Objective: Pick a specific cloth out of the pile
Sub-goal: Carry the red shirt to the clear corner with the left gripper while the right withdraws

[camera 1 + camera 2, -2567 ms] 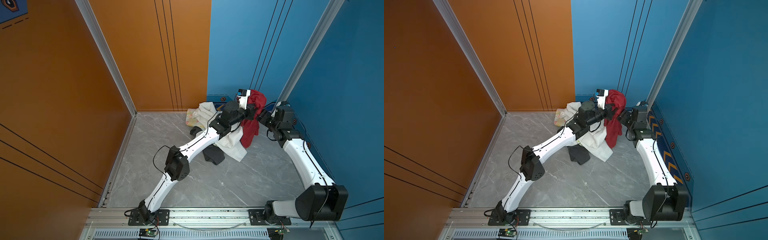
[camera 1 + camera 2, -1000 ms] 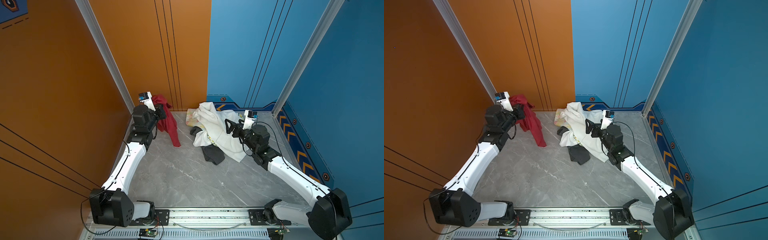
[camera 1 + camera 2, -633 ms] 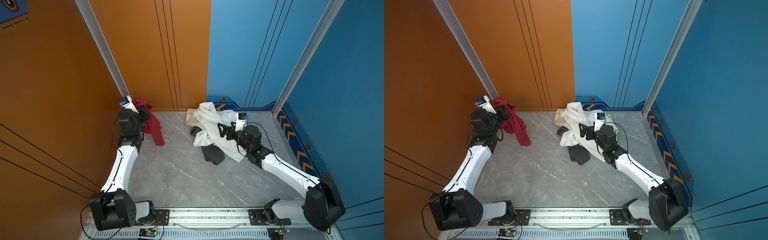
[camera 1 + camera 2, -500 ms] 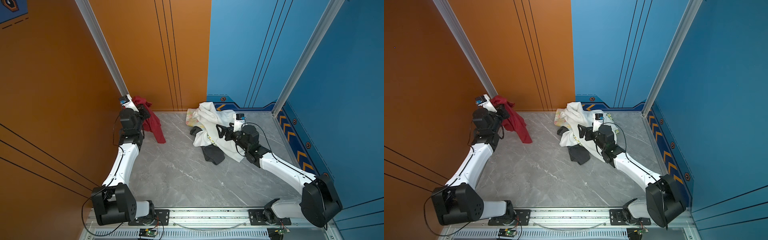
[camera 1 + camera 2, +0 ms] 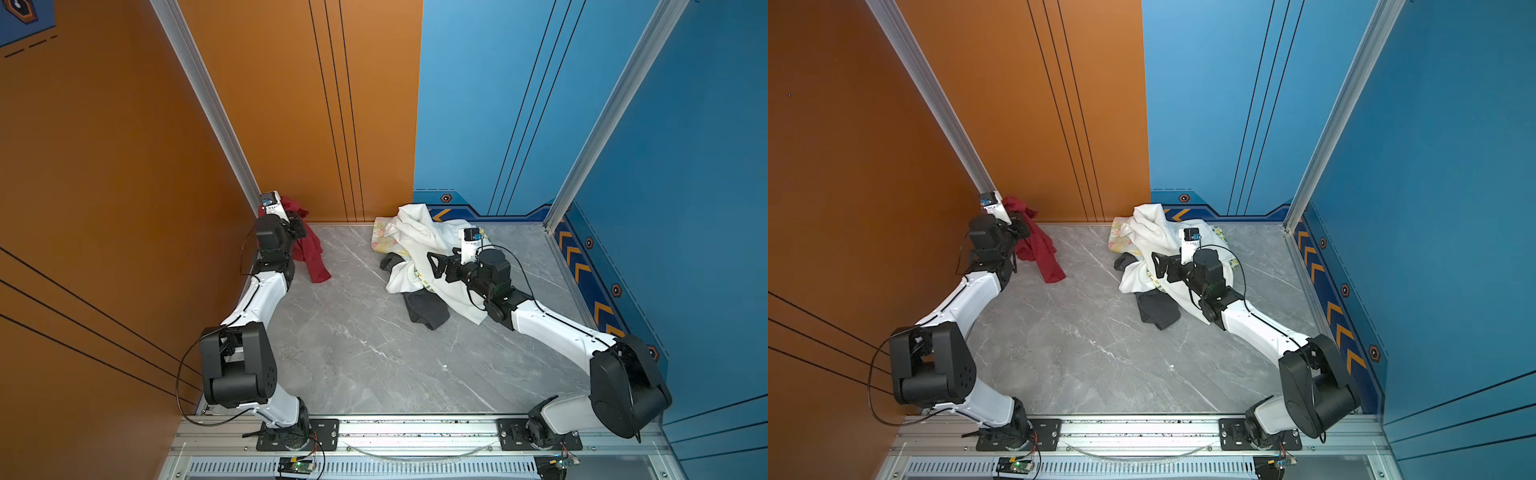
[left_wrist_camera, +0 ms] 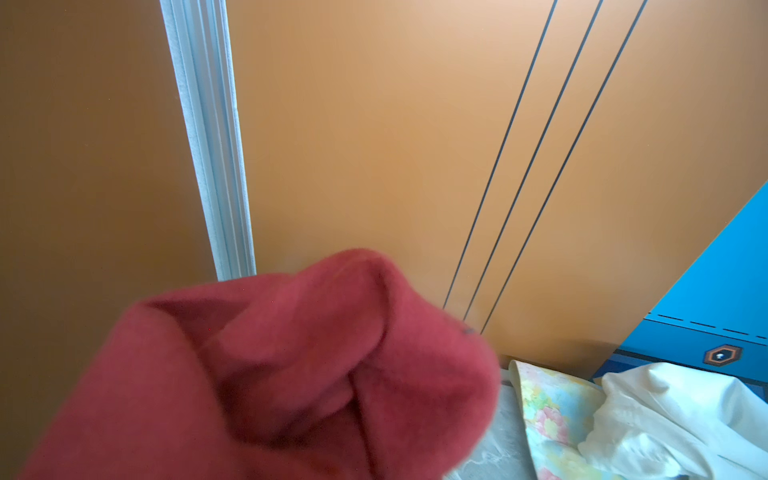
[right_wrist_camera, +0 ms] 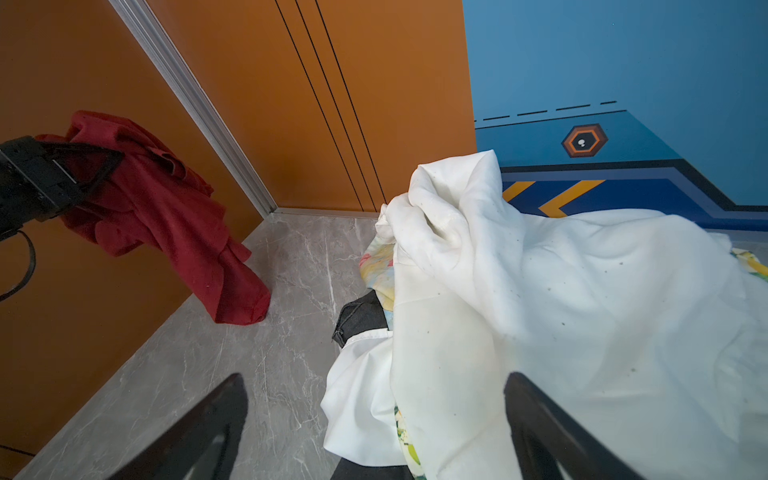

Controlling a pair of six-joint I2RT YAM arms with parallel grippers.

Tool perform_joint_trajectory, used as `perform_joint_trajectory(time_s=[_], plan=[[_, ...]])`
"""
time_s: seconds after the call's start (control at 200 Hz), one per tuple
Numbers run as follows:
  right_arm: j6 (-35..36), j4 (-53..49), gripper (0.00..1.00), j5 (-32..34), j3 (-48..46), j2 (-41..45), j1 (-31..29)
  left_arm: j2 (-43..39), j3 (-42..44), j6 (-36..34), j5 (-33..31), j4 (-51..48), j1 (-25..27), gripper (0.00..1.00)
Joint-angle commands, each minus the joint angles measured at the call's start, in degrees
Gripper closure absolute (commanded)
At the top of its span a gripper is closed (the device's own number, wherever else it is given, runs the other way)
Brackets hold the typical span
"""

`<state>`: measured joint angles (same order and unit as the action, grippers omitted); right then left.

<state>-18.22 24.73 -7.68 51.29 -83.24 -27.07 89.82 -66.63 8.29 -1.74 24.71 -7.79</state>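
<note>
Carried away from the pile (image 5: 419, 239) since the earliest frames, the dark red cloth (image 5: 312, 254) is now held in the upper left of both top views, in the corner of the orange wall (image 5: 374, 124). It is pinched at its top by the left gripper (image 5: 297, 224), whose jaws are pressed together, and its lower end is let down to the grey marble floor (image 5: 365, 353). The right gripper (image 5: 433, 267) is spread wide over the pile's white cloth (image 7: 561, 291), well apart from the red one. A blue label (image 5: 472, 237) on the right wrist camera (image 5: 467, 251) is too small to be read. In the left wrist view the jaws are hidden behind blurred red fabric, which is cut off at the lower edge.
</note>
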Motion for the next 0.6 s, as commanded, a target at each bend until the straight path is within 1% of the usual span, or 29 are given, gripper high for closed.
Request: perform_joint_trajectory(time_s=[0.0,0.235,0.35,0.45,0.596], plan=[[-0.5,2.8,0.03,-1.9,2.3,-1.8,0.2,-0.5,-2.9,-3.5,-1.4,5.3,-2.1,1.00],[-0.3,1.9,0.04,-1.6,4.3,-2.9,-0.5,0.6,-3.6,-2.8,-0.8,5.3,-5.9,1.00],[0.4,0.8,0.04,-1.5,4.4,-1.9,-0.5,0.7,-3.2,-1.9,-0.4,4.5,-6.4,1.00],[0.5,0.2,0.03,-1.7,3.7,-0.7,-0.5,0.9,-0.8,-0.6,-0.7,4.6,-4.9,1.00],[0.6,0.2,0.04,-1.7,1.5,1.3,-0.6,2.6,3.6,-1.0,-2.3,4.6,-1.1,1.00]])
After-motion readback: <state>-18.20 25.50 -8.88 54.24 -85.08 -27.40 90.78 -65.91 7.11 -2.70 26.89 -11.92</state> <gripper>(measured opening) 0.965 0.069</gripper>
